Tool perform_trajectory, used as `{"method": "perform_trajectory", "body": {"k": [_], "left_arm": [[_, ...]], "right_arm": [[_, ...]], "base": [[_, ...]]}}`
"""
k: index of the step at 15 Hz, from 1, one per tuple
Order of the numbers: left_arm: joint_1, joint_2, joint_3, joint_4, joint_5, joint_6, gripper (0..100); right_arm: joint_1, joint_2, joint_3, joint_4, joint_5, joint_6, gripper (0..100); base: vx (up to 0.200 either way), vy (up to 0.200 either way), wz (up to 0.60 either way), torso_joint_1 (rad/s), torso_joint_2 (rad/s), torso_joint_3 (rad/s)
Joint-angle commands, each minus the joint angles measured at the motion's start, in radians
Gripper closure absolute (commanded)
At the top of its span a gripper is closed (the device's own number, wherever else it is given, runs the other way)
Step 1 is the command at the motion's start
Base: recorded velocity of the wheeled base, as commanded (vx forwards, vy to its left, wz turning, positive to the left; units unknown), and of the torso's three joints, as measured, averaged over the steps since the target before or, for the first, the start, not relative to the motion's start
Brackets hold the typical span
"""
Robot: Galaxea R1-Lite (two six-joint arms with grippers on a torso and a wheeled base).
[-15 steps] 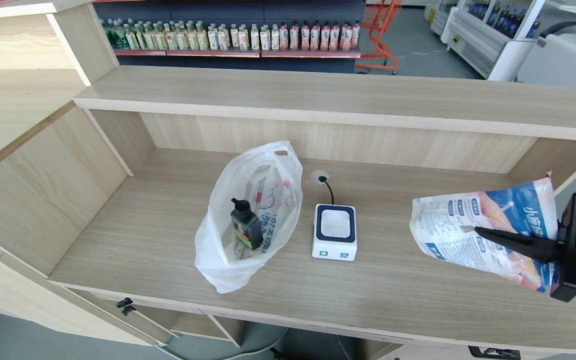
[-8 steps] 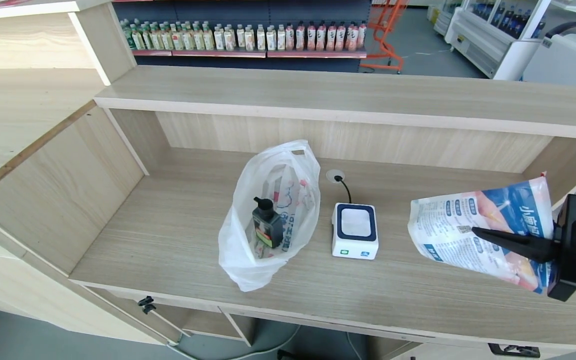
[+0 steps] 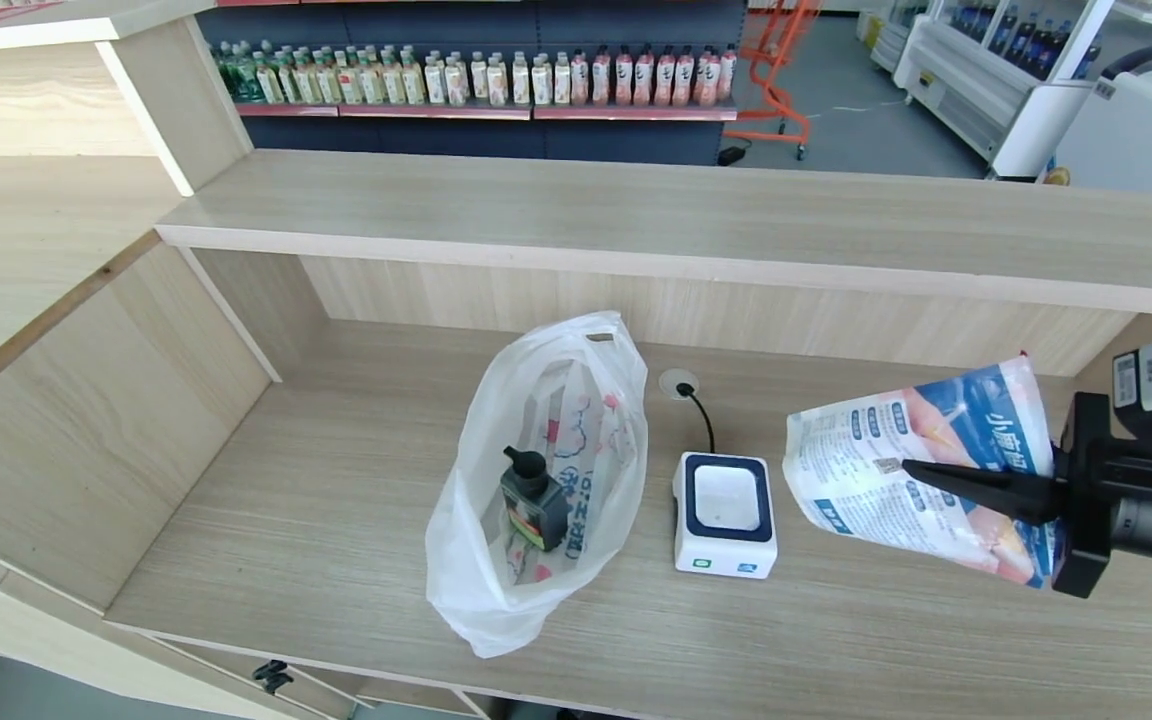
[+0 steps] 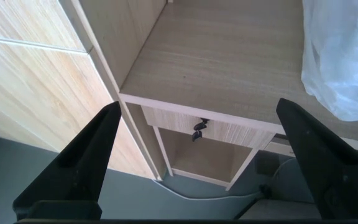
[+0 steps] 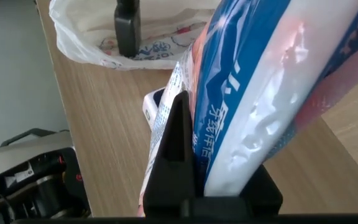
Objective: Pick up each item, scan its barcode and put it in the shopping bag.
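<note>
My right fingers are squeezed tight on a blue and white pack. One finger lies flat across the pack's front, w/ its tip near the middle. The other is hidden behind. The pack is up in the air over the right side of the tabletop, tipped on its side w/ one end pointing left. That end is near the scanner but not touching it. In the right wrist view the pack sits squashed btw. my fingers, and a corner of the scanner peeks out past it.

The scanner is a small white box w/ a dark blue frame round its top window. It sits flat on the tabletop, just right of the shopping bag. A black cable runs from its back to a round hole in the tabletop.

The shopping bag is thin white plastic and lies open, so I can see in. A black bottle w/ a pump top is inside, approx. in the middle.

My left fingers are spread wide apart, holding nothing. They hang out past the front edge of the tabletop, above a small black drawer handle. The shopping bag's near end is close by.
</note>
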Motion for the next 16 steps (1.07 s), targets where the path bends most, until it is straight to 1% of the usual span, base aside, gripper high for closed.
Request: {"method": "perform_trajectory", "body": {"k": [1,5,7,9,13,16], "left_arm": [[0.0,0.0,0.0,0.0,0.0,0.0,0],[0.0,0.0,0.0,0.0,0.0,0.0,0],[0.0,0.0,0.0,0.0,0.0,0.0,0],[0.0,0.0,0.0,0.0,0.0,0.0,0],[0.0,0.0,0.0,0.0,0.0,0.0,0],[0.0,0.0,0.0,0.0,0.0,0.0,0]], "right_arm": [[0.001,0.072,0.001,-0.019,0.003,-0.012,100],[0.015,0.214,-0.017,-0.091,0.035,-0.133,100],[0.036,0.314,-0.022,-0.179,0.05,-0.206,100],[0.049,0.386,-0.028,-0.269,0.075,-0.211,100],[0.132,0.443,-0.09,-0.286,0.066,-0.214,100],[0.168,0.5,-0.128,-0.323,0.046,-0.219,100]], "base": [[0.0,0.0,0.0,0.0,0.0,0.0],[0.0,0.0,0.0,0.0,0.0,0.0],[0.0,0.0,0.0,0.0,0.0,0.0],[0.0,0.0,0.0,0.0,0.0,0.0],[0.0,0.0,0.0,0.0,0.0,0.0],[0.0,0.0,0.0,0.0,0.0,0.0]]}}
